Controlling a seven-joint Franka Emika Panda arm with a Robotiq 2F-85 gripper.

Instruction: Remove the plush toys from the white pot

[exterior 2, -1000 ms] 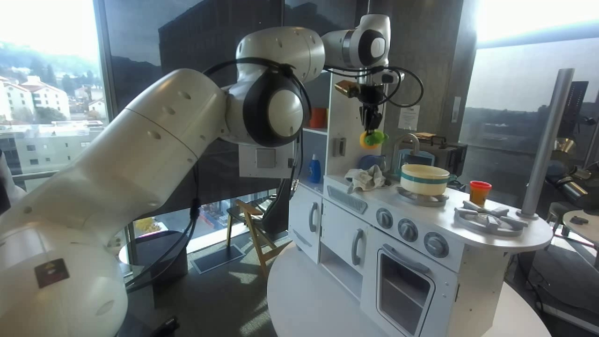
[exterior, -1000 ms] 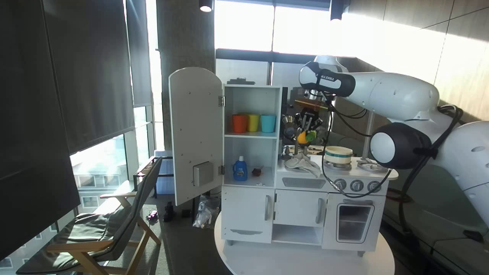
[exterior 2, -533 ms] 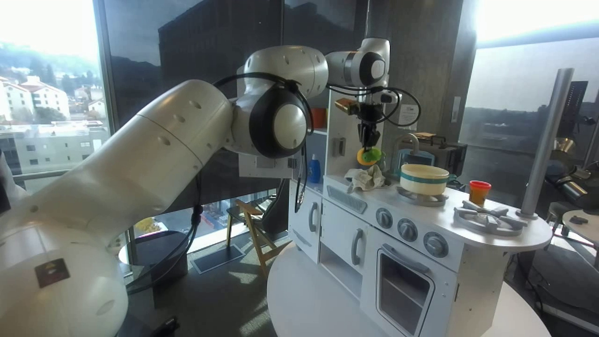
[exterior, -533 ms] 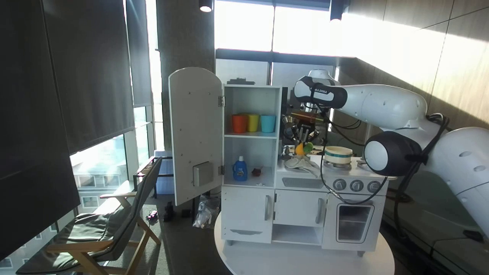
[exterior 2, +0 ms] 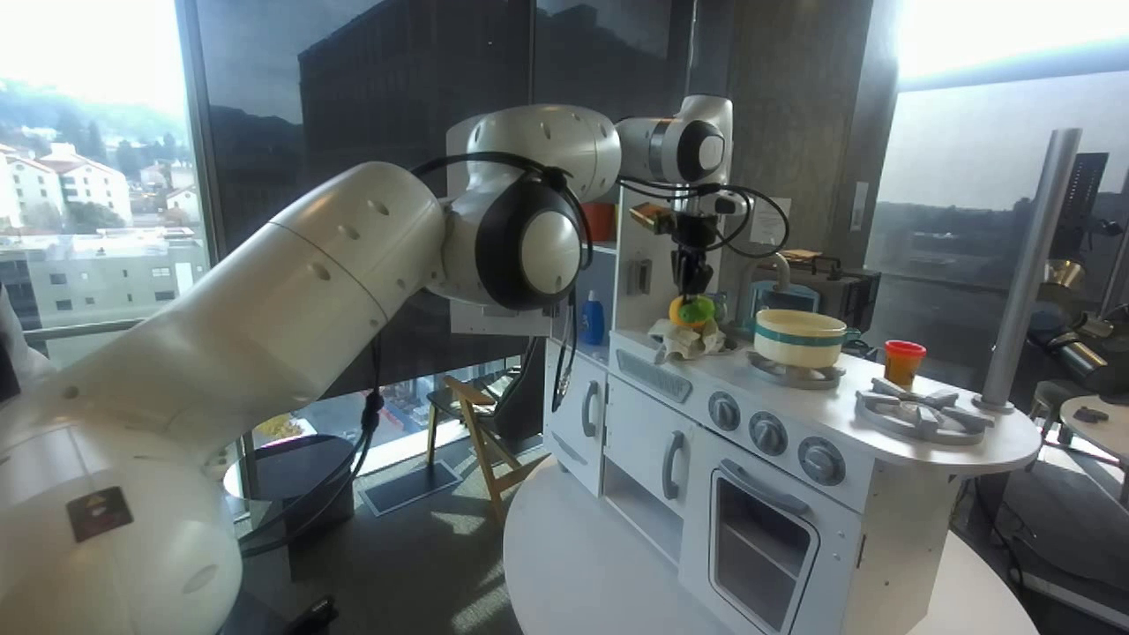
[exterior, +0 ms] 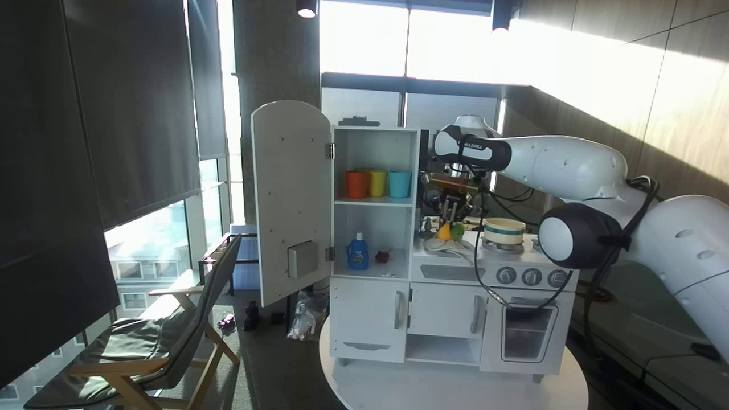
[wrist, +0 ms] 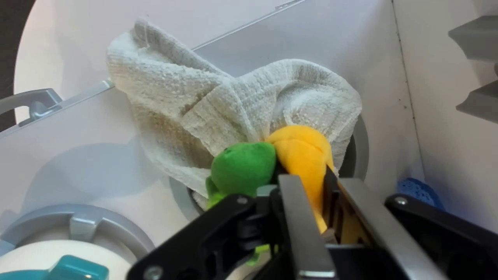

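A yellow-orange plush toy [wrist: 301, 151] sits between the fingers of my gripper [wrist: 317, 186], which is shut on it. A green plush toy [wrist: 243, 167] hangs beside it, outside the finger; I cannot tell whether the two are joined. In both exterior views the gripper [exterior: 451, 213] [exterior 2: 691, 284] points down, with the yellow [exterior: 445, 231] and green [exterior 2: 696, 310] lumps at its tips, right over or touching a crumpled cloth. The white pot [exterior: 504, 232] [exterior 2: 798, 354] with a teal band stands upright on a burner, apart from the gripper. Its inside is hidden.
The white cloth [exterior 2: 684, 342] [wrist: 233, 105] lies over the sink. A faucet [exterior 2: 781, 265] stands behind it. An orange jar with a red lid [exterior 2: 903, 363] stands behind the second burner [exterior 2: 924, 411]. The tall cabinet's wall [wrist: 443, 116] is close beside the gripper.
My gripper has moved down and slightly toward the cabinet, carrying the yellow and green plush toys down to the cloth. The pot and cloth have not visibly moved.
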